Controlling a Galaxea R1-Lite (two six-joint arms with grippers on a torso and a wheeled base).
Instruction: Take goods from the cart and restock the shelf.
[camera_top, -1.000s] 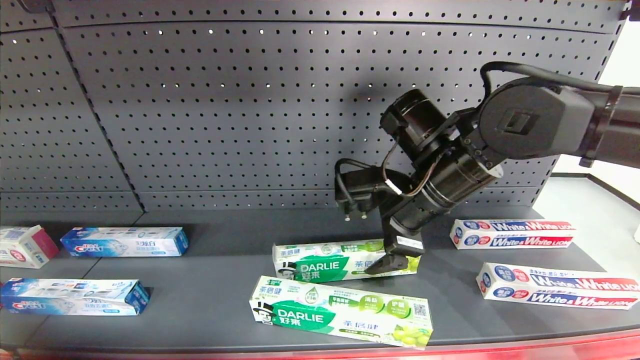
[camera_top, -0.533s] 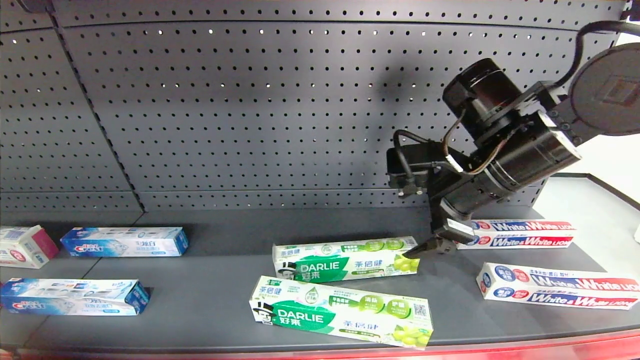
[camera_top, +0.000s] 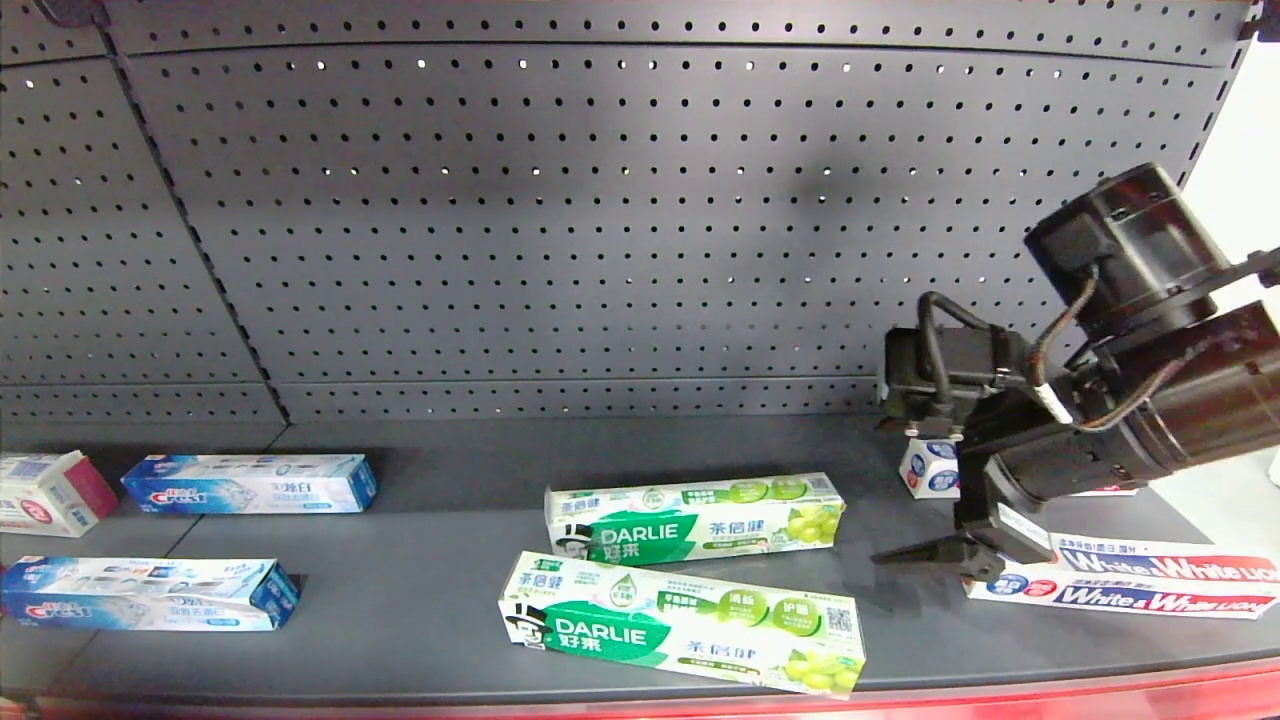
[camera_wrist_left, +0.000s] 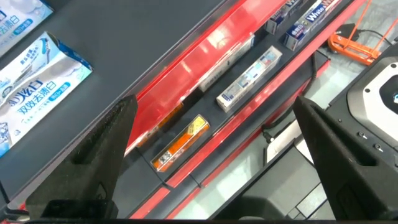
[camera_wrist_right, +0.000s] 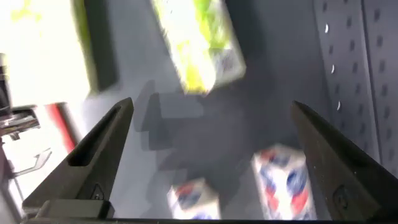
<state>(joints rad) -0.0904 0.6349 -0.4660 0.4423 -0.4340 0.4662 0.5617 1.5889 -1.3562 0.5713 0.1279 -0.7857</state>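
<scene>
**Backing the right arm out: green box is down**

Right gripper (camera_top: 915, 555) is spread wide with nothing in it. The right wrist view confirms this, showing only shelf and the ends of boxes lying on it between the fingers.

- **1 s ago:** it sat right on the 3 o'clock end of the rear green toothpaste box (camera_top: 694, 519).
- **0.5 s ago:** it was just off that end.
- **Now:** it hangs well clear at 3 o'clock, low over the front white-and-red box (camera_top: 1150, 585) and partly covering the rear white-and-red box (camera_top: 928, 468).

The rear green toothpaste box hasn't shifted through any of that. It lies flat mid-shelf on the shelf (camera_top: 450, 470), long side roughly parallel to the back panel. It is at 12 o'clock of the front green toothpaste box (camera_top: 683, 622), close but apart.

My read: the release was clean, this item is stocked and the arm is on its way out. Next up should be another trip to the cart.

Left gripper (camera_wrist_left: 212, 102) is also spread and empty, parked over the red-edged lower shelves (camera_wrist_left: 205, 56). The blue boxes (camera_top: 250, 483) at 9 o'clock are unchanged.

Watch item: the exit path runs low over the white-and-red pair. I'd lift before swinging further so a finger doesn't drag one.
</scene>
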